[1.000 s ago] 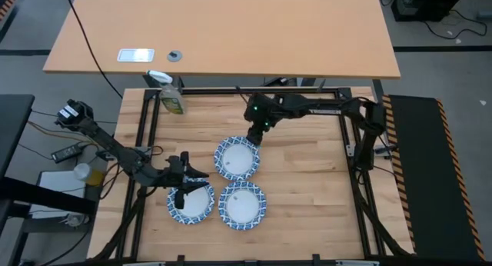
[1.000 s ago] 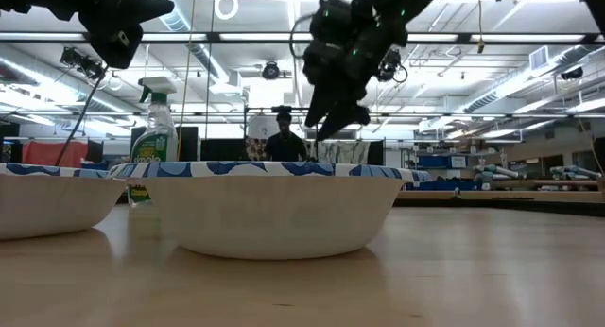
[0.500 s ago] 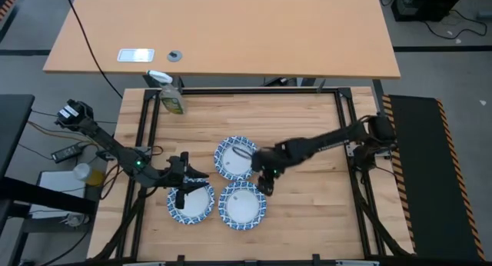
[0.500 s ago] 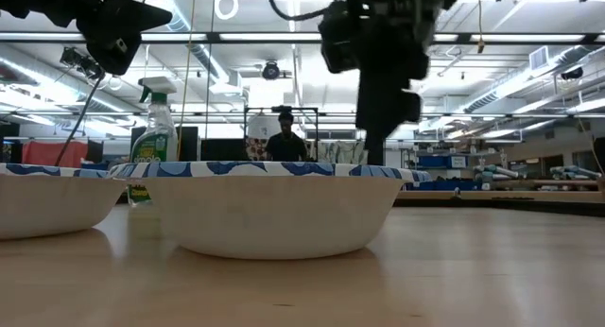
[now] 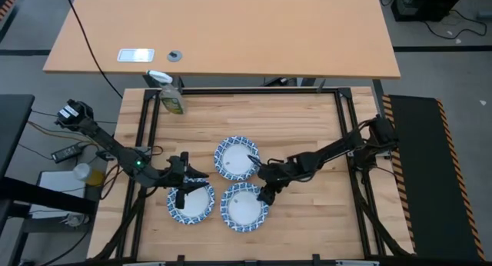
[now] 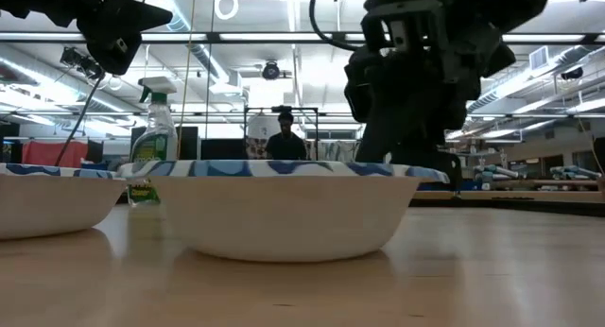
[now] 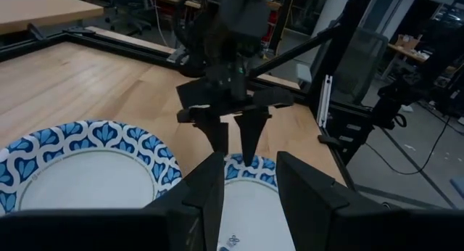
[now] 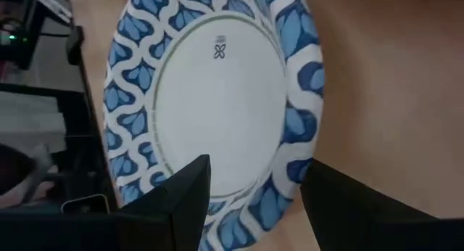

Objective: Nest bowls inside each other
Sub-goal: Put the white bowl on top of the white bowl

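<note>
Three blue-rimmed white bowls rest on their bases on the wood: one in the middle (image 5: 237,158), one near left (image 5: 191,202), one near middle (image 5: 244,206). My right gripper (image 5: 265,194) is open and low at the near-middle bowl's right rim. In the right wrist view one of its fingers (image 8: 190,196) shows over that bowl's inside (image 8: 217,106) and the other (image 8: 348,207) outside the rim. My left gripper (image 5: 198,181) hangs open above the near-left bowl's far edge, holding nothing. It faces the right gripper (image 7: 232,128). My right gripper stands astride the near-middle bowl's right rim (image 8: 293,182), slanting down from the table's right, one finger over the inside and one outside. Whether a finger touches the rim, I cannot tell. The bowl sits on the table.
A green-labelled spray bottle (image 5: 172,99) stands at the far left corner. A black frame (image 5: 342,135) runs round the tabletop. Bare wood (image 5: 307,212) lies right of the bowls. A person (image 6: 284,143) stands far behind the table.
My right gripper has swung from the middle bowl's far rim toward the near edge and down, rolling as it went, to the near-middle bowl's right rim. That bowl has shifted slightly toward the near right.
</note>
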`<state>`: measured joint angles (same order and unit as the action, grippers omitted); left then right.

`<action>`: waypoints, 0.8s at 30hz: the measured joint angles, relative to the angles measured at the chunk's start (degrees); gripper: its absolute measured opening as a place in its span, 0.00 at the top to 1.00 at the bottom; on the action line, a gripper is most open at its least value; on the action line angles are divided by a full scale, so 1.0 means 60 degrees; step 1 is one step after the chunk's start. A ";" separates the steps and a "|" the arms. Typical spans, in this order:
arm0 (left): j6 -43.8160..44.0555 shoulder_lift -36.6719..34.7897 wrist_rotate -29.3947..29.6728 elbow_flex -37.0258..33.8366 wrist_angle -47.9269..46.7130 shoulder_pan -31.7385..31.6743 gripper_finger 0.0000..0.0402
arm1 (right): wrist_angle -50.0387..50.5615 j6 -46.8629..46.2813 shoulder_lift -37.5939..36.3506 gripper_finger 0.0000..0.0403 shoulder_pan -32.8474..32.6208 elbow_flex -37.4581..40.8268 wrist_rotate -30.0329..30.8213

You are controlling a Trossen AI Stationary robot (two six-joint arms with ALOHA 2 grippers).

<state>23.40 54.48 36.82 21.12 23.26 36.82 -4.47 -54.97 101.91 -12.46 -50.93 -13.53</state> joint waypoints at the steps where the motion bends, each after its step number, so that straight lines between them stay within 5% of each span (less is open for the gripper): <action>1: 0.0000 0.0000 0.0000 0.0000 -0.0003 0.0000 0.68 | -0.0027 -0.0031 0.0000 0.47 -0.0041 0.0016 0.0048; 8: 0.0000 0.0000 0.0000 -0.0001 -0.0001 0.0000 0.68 | 0.0531 -0.0027 0.0000 0.53 -0.0256 0.0018 0.0878; 18: 0.0000 0.0000 -0.0001 0.0000 -0.0001 0.0000 0.68 | 0.0857 0.0168 0.0004 0.81 -0.0308 0.0015 0.0999; 24: 0.0003 0.0000 -0.0001 0.0000 -0.0003 0.0000 0.68 | 0.0821 0.0272 -0.0013 0.88 -0.0305 0.0009 0.0840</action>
<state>23.42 54.48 36.81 21.12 23.24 36.82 0.45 -53.34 101.83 -14.29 -50.87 -8.48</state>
